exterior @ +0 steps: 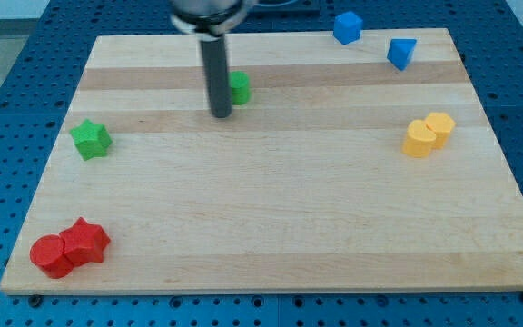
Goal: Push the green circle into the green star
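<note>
Your rod comes down from the view's top, and my tip (221,114) rests on the wooden surface (271,209) in its upper left part. There is no pincer on this arm, so you have nothing wide, narrow or holding to read; the rod ends plainly.

The green circle (240,88) sits just beside the rod on the view's right, and the rod hides its left edge. The tip appears to touch it or nearly so, but you cannot tell for certain from this angle.

The green star (91,139) lies well apart from the circle, toward the view's left and a little lower, near the left edge of the surface. My tip stands between the two green blocks, much closer to the circle.

Elsewhere you see a red circle (50,254) and a red star (86,242) touching each other at the lower left corner. Two yellow blocks touch at the right side: a yellow heart (418,139) and a yellow hexagon (439,125). A blue cube (347,26) and a blue triangle (401,52) sit near the top right, apart from each other.
</note>
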Robot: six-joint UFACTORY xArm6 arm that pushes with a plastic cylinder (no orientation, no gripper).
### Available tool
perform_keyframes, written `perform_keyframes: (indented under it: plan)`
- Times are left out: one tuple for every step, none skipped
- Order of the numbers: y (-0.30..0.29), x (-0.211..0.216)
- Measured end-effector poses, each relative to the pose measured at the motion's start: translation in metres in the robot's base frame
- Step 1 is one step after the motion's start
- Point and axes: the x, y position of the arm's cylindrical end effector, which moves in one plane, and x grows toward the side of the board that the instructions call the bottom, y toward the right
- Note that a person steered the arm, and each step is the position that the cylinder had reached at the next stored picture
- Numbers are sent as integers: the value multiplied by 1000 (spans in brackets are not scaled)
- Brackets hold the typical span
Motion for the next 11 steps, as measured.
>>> perform_keyframes:
  plan:
    - [35, -8]
    - [88, -32]
    - [60, -48]
    - [-25, -48]
    - [-88, -48]
    - [-68, -68]
    - [-79, -94]
    - [-114, -81]
    - [-132, -42]
    - [-137, -33]
    - [-130, -46]
